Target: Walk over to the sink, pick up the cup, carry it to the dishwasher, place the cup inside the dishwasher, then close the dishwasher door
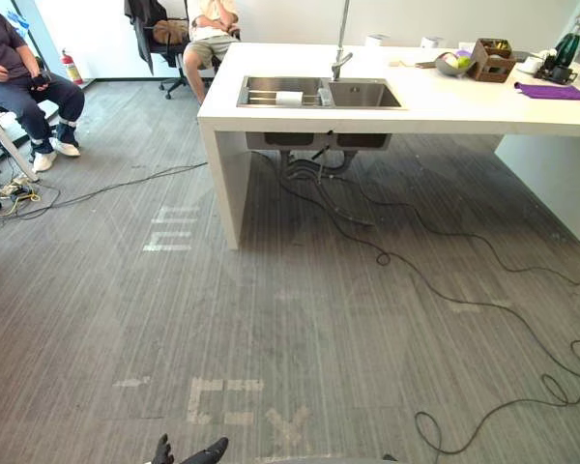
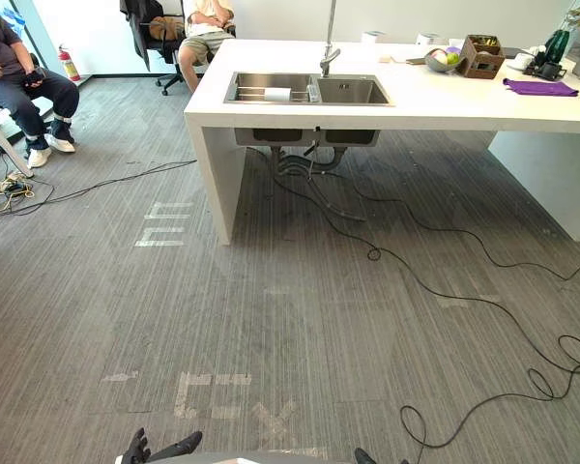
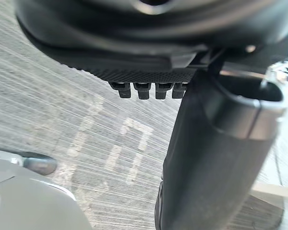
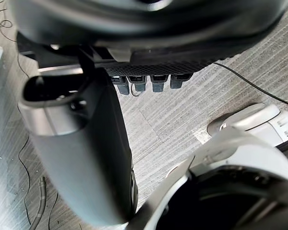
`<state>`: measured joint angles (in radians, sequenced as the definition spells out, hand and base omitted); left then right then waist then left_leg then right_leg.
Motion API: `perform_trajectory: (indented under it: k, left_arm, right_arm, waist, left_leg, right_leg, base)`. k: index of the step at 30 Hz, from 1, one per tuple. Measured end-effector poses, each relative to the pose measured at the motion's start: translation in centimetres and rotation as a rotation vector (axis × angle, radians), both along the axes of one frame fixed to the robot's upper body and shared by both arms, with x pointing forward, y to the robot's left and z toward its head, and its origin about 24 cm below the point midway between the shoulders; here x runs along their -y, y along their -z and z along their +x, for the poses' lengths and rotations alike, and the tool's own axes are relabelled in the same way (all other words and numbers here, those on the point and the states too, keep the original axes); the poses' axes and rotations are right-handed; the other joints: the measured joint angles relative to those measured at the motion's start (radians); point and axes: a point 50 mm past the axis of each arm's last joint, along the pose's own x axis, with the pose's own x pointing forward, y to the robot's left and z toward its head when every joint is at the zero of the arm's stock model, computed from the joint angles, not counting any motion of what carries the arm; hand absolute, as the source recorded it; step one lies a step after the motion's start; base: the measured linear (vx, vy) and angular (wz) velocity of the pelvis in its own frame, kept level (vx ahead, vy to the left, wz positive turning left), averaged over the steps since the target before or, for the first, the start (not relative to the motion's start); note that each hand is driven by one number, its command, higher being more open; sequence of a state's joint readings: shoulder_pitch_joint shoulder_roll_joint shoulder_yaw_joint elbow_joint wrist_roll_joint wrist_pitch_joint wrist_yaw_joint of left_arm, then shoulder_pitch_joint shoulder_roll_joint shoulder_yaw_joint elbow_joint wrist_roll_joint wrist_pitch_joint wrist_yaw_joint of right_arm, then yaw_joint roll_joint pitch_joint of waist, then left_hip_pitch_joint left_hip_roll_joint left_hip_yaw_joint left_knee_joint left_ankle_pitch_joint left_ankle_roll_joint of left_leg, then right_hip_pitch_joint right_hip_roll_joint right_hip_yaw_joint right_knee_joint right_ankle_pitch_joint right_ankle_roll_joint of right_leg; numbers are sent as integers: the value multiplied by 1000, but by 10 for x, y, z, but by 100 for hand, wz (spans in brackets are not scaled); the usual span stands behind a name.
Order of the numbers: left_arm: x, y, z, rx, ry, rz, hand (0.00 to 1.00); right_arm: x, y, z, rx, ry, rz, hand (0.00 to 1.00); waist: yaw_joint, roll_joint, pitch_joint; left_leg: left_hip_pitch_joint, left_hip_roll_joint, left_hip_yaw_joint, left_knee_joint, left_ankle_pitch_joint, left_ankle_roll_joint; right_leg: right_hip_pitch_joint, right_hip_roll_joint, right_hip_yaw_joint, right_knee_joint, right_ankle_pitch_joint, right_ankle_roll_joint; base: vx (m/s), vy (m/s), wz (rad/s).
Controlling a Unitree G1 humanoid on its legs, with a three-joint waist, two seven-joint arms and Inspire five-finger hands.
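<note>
Grey floor reaches the counter's edge near the sink.

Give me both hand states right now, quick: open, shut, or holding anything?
Left hand: open, fingers relaxed, holding nothing.
Right hand: open, fingers relaxed, holding nothing.

Looking across grey floor at white tabletop with steel sink, white cup in left basin, purple cloth far right, left hand at bottom edge.
</note>
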<state>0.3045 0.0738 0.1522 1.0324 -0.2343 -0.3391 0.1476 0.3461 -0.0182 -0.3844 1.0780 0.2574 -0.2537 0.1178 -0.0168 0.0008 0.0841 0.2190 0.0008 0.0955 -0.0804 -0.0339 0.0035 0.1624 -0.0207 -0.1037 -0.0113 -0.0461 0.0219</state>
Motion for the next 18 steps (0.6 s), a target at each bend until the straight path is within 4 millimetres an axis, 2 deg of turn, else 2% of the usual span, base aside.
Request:
perform_trajectory:
  k: [10,18]
  left_arm:
    - [3,3,2,-25,8,-50,100]
    - [3,6,4,-42,15,-93,100]
  right_arm:
    - [0,1,27,48,-67,11,100]
    - [0,0,35,71,-94,20,100]
  waist:
    - [3,-7,3]
    - [4,-12,9]
  left_leg:
    - [-1,1,-1,-3,-1,-1]
    - [-4,1,-6,-3,-1,-1]
  right_leg:
    - [0,2,-1,-9,1,0]
    - [0,2,-6,-13,1,1]
  base:
    - [-18,-23,0]
    - [-20,-25,1]
